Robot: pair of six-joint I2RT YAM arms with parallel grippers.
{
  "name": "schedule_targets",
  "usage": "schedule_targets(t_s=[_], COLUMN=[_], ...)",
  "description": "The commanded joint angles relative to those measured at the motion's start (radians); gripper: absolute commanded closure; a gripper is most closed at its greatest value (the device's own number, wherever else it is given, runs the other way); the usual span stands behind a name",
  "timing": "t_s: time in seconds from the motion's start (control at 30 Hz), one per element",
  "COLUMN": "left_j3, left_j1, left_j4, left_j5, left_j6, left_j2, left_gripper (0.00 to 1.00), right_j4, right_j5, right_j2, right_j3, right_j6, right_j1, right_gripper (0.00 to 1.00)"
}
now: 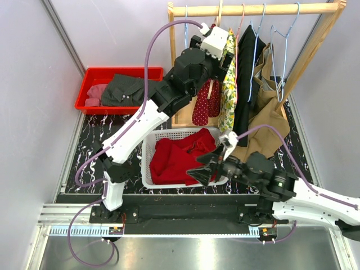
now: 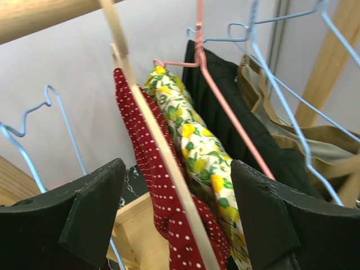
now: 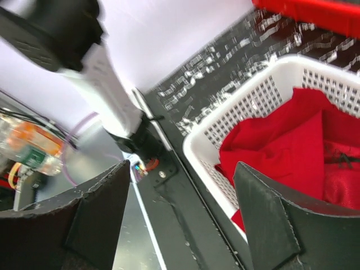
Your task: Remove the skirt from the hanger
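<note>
Skirt, red with white dots, hangs on the rack over a wooden hanger. It is the leftmost garment on the rail, pressed against a yellow floral garment. The left fingers are spread wide up at it, one on either side of skirt and hanger, touching neither as far as I can see.

To my eye the step in hand is the first grip, and it wants care. The fingers should close on the dotted cloth alone, below the wooden bar. They should catch neither the bar nor the floral fabric next to it. Caught clean, the cloth should slide off with a pull down and toward the arm. If the wood is caught too, the whole hanger is likely to swing or lift off the rail.

The right fingers are likewise parted and hold nothing. They are well above the near rim of the white basket, well apart from the rack.

That basket sits on the marbled surface in front of the rack and holds a heap of red cloth. Behind it to the left, a red bin holds a dark green garment with something pink beside it. The basket looks the likelier place for the skirt, though I can't be sure.
</note>
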State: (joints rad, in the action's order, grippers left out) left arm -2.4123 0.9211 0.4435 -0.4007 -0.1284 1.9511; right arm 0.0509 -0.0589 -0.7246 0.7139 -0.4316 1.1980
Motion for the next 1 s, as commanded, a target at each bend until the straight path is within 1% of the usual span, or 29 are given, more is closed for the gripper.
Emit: schedule_targets(t_s=[0.0, 0.03, 0.1, 0.13, 0.33, 0.4, 0.43, 0.47, 0.57, 0.6, 0.8, 0.97], left_j3=[-0.01, -0.011, -0.011, -0.011, -0.016, -0.019, -0.019, -0.019, -0.019, -0.021, -0.04, -0.068], left_j1=[-0.033, -0.034, -0.036, -0.037, -0.042, -0.05, -0.053, -0.057, -0.068, -0.07, -0.087, -0.09], left_j4=[-0.088, -0.086, -0.081, -0.078, -0.029, -0.013, -0.009, -0.008, 0.0, 0.0, -0.048, -0.08], left_j5=[-0.014, -0.006, 0.019, 0.023, 0.086, 0.123, 0.134, 0.146, 0.172, 0.174, 0.131, 0.106], left_j6=[0.03, 0.033, 0.03, 0.027, 0.024, 0.033, 0.032, 0.026, 0.015, 0.007, -0.028, -0.079], left_j2=[0.017, 0.022, 0.032, 0.04, 0.065, 0.065, 0.066, 0.065, 0.051, 0.048, 0.0, -0.073], left_gripper=[0.21, 0.28, 0.36, 0.42, 0.47, 0.55, 0.6, 0.73, 0.91, 1.0, 1.0, 1.0], right_j4=[0.04, 0.046, 0.072, 0.079, 0.141, 0.15, 0.158, 0.162, 0.182, 0.181, 0.19, 0.188], right_j5=[-0.025, -0.032, -0.053, -0.059, -0.116, -0.134, -0.142, -0.148, -0.167, -0.17, -0.196, -0.203], right_j2=[0.114, 0.129, 0.166, 0.177, 0.229, 0.246, 0.251, 0.258, 0.27, 0.274, 0.275, 0.255], right_j3=[0.055, 0.058, 0.076, 0.082, 0.121, 0.122, 0.124, 0.127, 0.128, 0.128, 0.116, 0.121], right_j6=[-0.016, -0.019, -0.021, -0.021, -0.006, -0.004, -0.002, -0.004, -0.002, -0.001, 0.001, 0.007], right_j1=[0.008, 0.008, 0.008, 0.009, 0.009, 0.008, 0.009, 0.009, 0.008, 0.008, 0.008, 0.009], right_gripper=[0.19, 0.2, 0.21, 0.21, 0.23, 0.23, 0.23, 0.24, 0.24, 0.24, 0.25, 0.25])
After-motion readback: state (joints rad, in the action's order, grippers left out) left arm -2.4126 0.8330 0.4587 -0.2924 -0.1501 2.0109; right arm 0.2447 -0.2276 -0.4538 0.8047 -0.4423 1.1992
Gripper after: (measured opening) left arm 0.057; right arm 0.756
